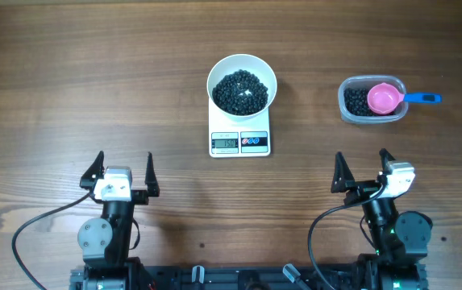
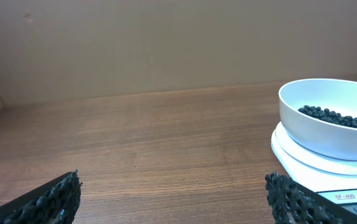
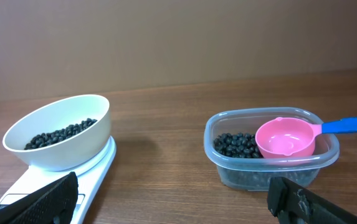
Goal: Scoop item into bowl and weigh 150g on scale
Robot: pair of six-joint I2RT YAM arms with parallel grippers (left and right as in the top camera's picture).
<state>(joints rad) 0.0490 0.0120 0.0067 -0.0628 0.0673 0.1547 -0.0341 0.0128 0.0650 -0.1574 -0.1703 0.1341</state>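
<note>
The white bowl (image 1: 242, 83) stands on the white scale (image 1: 239, 142) at the table's middle back, partly filled with black beans (image 1: 241, 91). From the left wrist, bowl (image 2: 328, 127) and scale (image 2: 315, 168) appear at the right; from the right wrist, bowl (image 3: 63, 134) and scale (image 3: 53, 183) sit at the left. More beans (image 3: 235, 145) lie in a clear tub (image 1: 372, 100). Both grippers stand open and empty near the front edge: left gripper (image 1: 122, 171) left of the scale, right gripper (image 1: 363, 167) in front of the tub.
A pink scoop (image 1: 384, 98) with a blue handle (image 1: 422, 99) rests in the clear tub (image 3: 271, 149), its handle pointing right over the rim. Bare wood stretches between the grippers and the scale. Cables trail behind both arm bases at the front edge.
</note>
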